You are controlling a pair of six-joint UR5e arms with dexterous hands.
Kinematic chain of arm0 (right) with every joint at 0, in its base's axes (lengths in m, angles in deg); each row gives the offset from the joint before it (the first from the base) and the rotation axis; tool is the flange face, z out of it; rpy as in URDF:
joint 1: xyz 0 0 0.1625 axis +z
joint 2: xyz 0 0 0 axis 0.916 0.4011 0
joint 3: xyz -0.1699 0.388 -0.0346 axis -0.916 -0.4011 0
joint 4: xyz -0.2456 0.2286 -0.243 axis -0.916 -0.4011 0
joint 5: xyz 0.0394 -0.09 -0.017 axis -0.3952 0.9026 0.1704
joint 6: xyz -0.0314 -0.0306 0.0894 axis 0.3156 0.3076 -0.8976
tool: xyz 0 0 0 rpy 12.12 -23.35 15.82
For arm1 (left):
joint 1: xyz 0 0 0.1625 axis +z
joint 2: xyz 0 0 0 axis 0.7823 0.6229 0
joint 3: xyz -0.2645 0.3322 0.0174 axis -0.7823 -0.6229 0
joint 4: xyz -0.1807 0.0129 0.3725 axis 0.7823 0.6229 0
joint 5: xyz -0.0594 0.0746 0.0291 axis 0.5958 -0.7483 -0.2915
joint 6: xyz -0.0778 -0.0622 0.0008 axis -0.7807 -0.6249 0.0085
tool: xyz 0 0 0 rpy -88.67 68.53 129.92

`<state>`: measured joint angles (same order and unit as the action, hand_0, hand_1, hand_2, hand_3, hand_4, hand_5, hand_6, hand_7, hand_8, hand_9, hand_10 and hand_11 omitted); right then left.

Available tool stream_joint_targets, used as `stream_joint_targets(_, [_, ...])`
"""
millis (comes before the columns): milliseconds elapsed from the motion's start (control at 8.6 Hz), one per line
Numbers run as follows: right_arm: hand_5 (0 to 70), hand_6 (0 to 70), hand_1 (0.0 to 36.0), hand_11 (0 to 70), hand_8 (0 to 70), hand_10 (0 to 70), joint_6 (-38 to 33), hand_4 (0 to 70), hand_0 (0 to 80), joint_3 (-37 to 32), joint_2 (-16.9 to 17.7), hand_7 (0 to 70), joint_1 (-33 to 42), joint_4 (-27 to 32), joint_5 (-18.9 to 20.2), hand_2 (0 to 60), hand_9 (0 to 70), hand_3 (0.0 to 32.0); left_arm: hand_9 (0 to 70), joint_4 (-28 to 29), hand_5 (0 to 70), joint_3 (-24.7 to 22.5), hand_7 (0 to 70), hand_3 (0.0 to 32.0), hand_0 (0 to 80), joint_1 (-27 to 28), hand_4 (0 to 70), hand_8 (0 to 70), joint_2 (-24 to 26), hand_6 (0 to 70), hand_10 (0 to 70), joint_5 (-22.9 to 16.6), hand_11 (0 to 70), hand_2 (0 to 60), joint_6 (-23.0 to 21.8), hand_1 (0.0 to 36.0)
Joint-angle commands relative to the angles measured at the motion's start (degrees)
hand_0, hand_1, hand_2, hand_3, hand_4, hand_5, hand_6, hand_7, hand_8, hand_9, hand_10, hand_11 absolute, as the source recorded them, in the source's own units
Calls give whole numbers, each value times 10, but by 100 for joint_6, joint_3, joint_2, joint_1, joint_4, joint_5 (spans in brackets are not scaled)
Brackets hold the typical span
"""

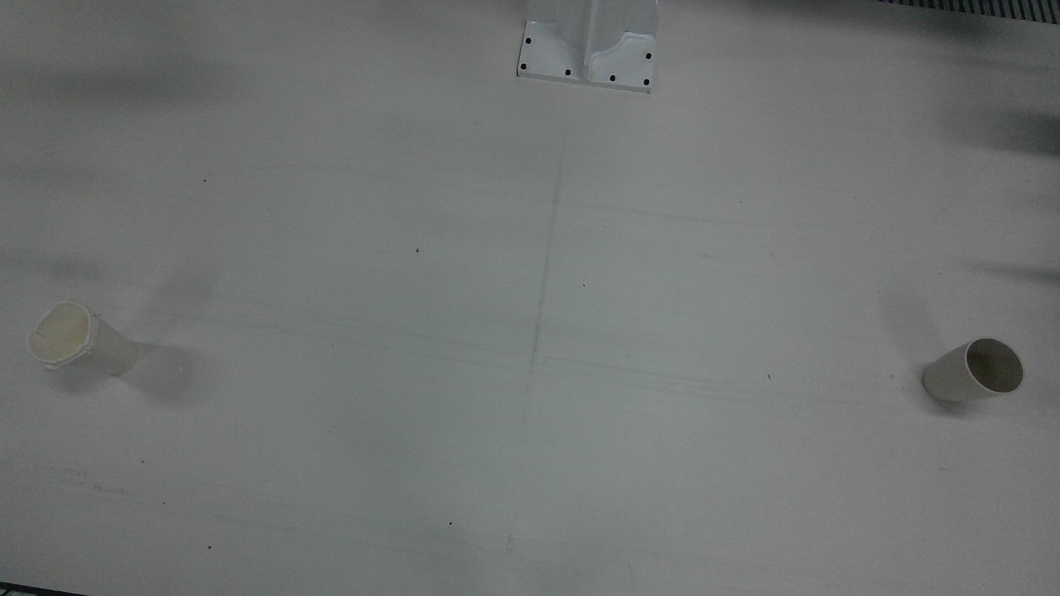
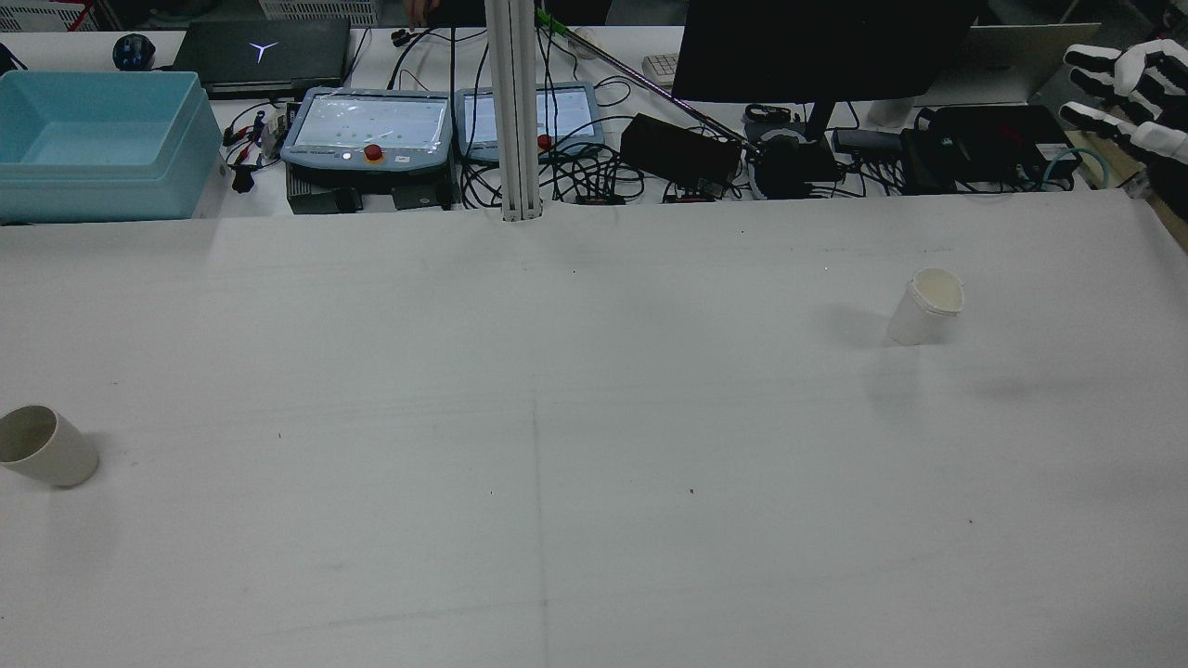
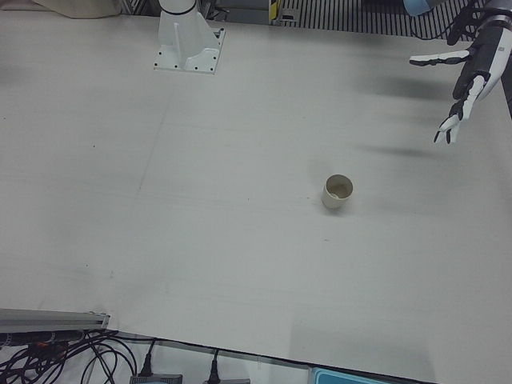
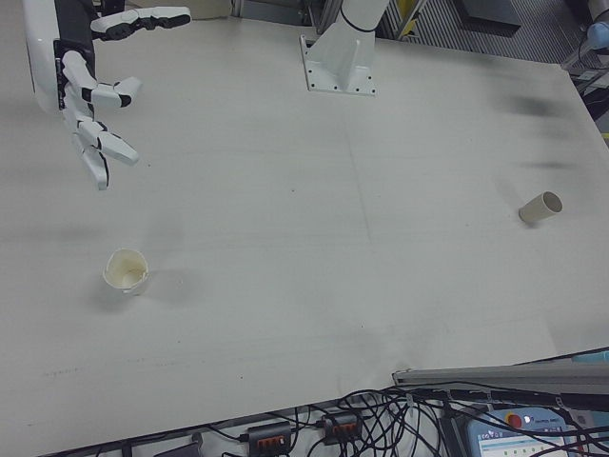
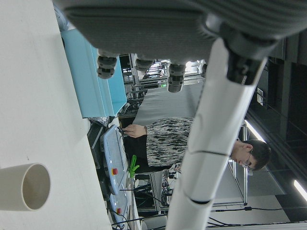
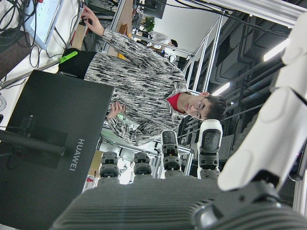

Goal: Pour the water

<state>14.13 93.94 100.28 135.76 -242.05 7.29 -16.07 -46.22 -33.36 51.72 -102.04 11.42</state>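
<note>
i have both arms pulled back to the outer edges of the table (image 2: 594, 520). my right hand (image 4: 90, 90) hangs in the air over the far right side, fingers (image 4: 107, 143) spread wide and holding nothing; in the rear view it shows only at the top right corner (image 2: 1128, 88). my left hand (image 3: 468, 76) is up over the opposite edge, fingers fanned apart as well, empty.

two cups are on the table, both standing upright and well apart from each other, one on each half. the right cup (image 4: 126, 270) sits near the right edge, on the table just in front of my right hand and clear of it. its rim looks bent and uneven, and the inside is pale cream (image 1: 62, 334); i cannot tell whether there is water in it. the left cup (image 3: 338, 192) stands toward the left edge, with a smooth round rim and a darker, shadowed inside (image 1: 994, 367). my left hand camera catches it low at the side (image 5: 29, 187), apart from the hand.

an arm pedestal (image 1: 590, 45) is bolted at the back middle of the table, far from both cups.
</note>
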Motion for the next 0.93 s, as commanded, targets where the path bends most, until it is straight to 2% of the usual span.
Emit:
stream_joint_targets(0, [700,95,53,161,78,107,17,31,398,-333,168,170,-128,167,-130,64,103,0,20,1280,0,1222,170,164,800,19,119,27,182,54,42,7,98,0,789,301])
stream_joint_targets(233, [676,108,67,182,88,121,26,42,412,-1095,108,207,-540,316,-173,91,122,0,19,1544,19,2053,169,132,800,54,138,27,812,62,41,-55,93,0,1267,272])
stream_joint_targets(349, [537,105,68,221,96,147,27,21,408,-1543,107,208,-742,796,-269,98,133,0,19,1553,7,2369,166,124,706,150,147,20,1120,62,41,-55,89,0,1504,243])
stream_joint_targets(465, [554,139,65,280,122,187,0,24,402,-1835,107,256,-918,1122,-496,114,166,0,16,1571,0,2764,150,116,596,291,158,6,1480,55,35,-55,76,11,1698,197])
stream_joint_targets(581, [669,163,70,285,132,191,-9,37,413,-1916,107,300,-1120,1160,-620,124,183,0,13,1606,0,3073,136,102,521,596,173,0,1727,46,27,-46,57,28,1892,136])
stream_joint_targets(698, [700,195,78,285,143,191,0,63,428,-1943,99,338,-1366,1161,-804,148,201,0,9,1632,0,3128,119,108,465,913,175,0,1764,33,18,-11,37,26,2059,64])
stream_joint_targets(814, [700,212,79,298,158,200,-9,62,429,-1952,99,368,-1560,1169,-928,157,225,0,10,1650,0,3303,121,114,456,1090,161,0,1895,28,17,15,35,24,2174,51])
